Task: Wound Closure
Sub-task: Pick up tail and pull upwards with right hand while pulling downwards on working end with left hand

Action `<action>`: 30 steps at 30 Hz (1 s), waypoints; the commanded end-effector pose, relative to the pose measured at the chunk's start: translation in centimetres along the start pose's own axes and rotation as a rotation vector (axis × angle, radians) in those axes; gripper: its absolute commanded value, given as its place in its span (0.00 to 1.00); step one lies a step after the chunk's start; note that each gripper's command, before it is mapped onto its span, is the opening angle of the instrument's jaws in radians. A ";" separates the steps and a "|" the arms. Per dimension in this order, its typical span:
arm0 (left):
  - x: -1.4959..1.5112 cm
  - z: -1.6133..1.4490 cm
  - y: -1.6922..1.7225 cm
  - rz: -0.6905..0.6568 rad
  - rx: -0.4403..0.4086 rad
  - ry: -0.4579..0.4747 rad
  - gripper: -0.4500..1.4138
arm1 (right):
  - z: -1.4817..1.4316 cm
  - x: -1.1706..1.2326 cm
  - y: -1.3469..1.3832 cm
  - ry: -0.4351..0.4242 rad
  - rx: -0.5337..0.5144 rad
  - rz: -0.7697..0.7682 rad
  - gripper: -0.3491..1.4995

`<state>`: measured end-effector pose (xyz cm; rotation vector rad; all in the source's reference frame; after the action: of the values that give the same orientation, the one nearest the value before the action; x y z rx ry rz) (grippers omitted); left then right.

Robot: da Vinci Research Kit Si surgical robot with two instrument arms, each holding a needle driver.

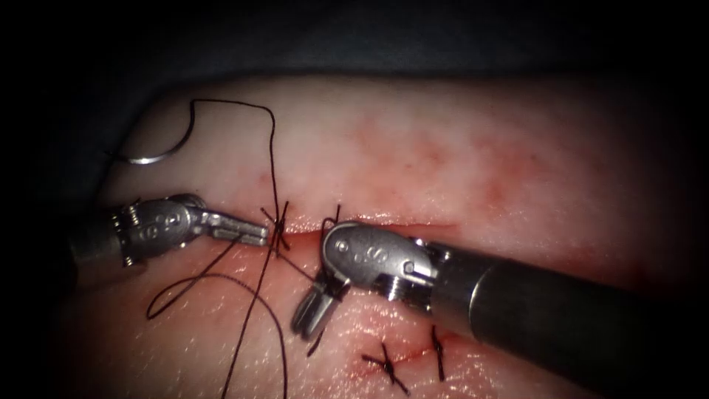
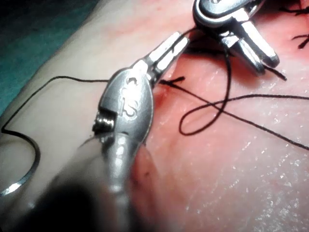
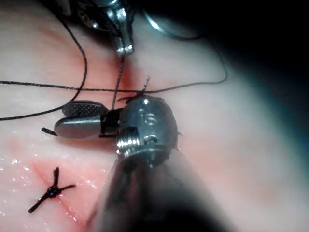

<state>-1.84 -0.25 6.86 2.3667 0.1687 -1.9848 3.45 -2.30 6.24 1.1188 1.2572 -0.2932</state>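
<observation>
The curved needle (image 1: 151, 157) lies free on the tissue (image 1: 458, 162) at the far left, above the line of the cut (image 1: 413, 224), and is not in the tissue. Its thread (image 1: 272, 148) arcs up and drops to a stitch (image 1: 279, 229) at the cut's left end. My left tool (image 1: 264, 235) has its jaws shut on the thread right at that stitch (image 2: 181, 41). My right tool (image 1: 306, 325) points down and to the left below the cut, with its jaws a little open (image 3: 61, 120) and nothing between the tips. The thread runs past the base of its jaws.
Loose thread (image 1: 185, 288) loops over the tissue below the left tool. Two finished stitches (image 1: 385, 366) with short cut ends sit on a second small cut near the front edge, under the right shaft (image 1: 561, 318). Red fluid lines the cut.
</observation>
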 end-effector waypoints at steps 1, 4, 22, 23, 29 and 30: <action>-0.04 0.05 -0.06 -0.002 -0.001 0.000 0.00 | 0.01 0.00 0.07 -0.006 0.004 -0.006 0.66; -0.05 0.06 -0.05 -0.001 -0.001 0.000 0.00 | 0.02 -0.07 0.01 -0.021 0.053 -0.021 0.69; -0.06 0.05 0.00 -0.026 -0.012 -0.008 0.00 | 0.28 -0.15 0.02 -0.207 0.048 -0.221 0.59; -0.06 0.05 0.00 -0.026 -0.013 -0.008 0.00 | 0.30 -0.15 0.02 -0.232 0.051 -0.228 0.54; -0.06 0.05 0.02 -0.030 -0.014 -0.008 0.00 | 0.33 -0.18 -0.01 -0.392 0.095 -0.232 0.00; -0.06 0.05 0.03 -0.030 -0.014 -0.009 0.00 | 0.33 -0.17 -0.01 -0.401 0.095 -0.232 0.00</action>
<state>-1.84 -0.35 6.87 2.3595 0.2221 -2.0029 3.47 -2.69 6.33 0.9376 1.0196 -0.7240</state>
